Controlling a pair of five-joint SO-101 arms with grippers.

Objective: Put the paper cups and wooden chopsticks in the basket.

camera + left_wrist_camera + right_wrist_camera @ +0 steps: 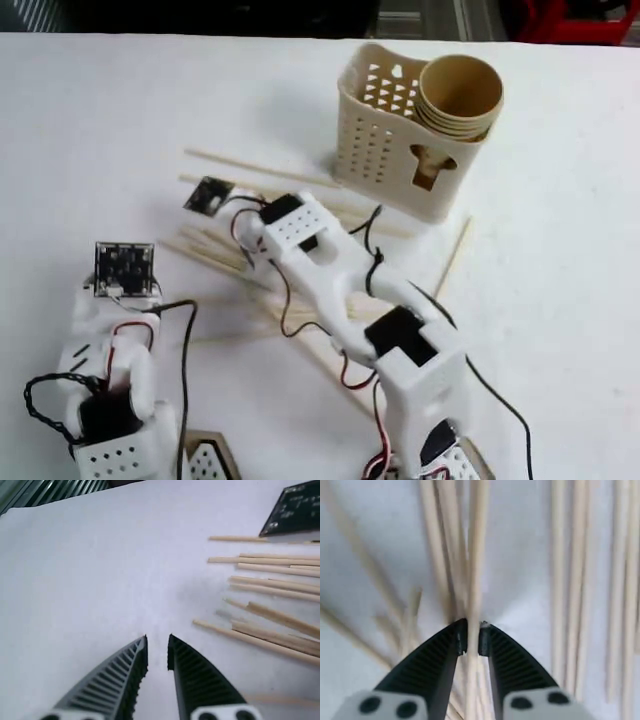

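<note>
Chopsticks, right gripper seemingly pinching 1

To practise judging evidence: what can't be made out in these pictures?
High view: basket wall hides the paper cups' count.
High view: right arm covers chopsticks beneath.
Left wrist view: chopsticks run off the edge.
Right wrist view: blur hides whether the end effector's chopstick is lifted.

Matt wooden chopsticks, perforated plastic basket
</note>
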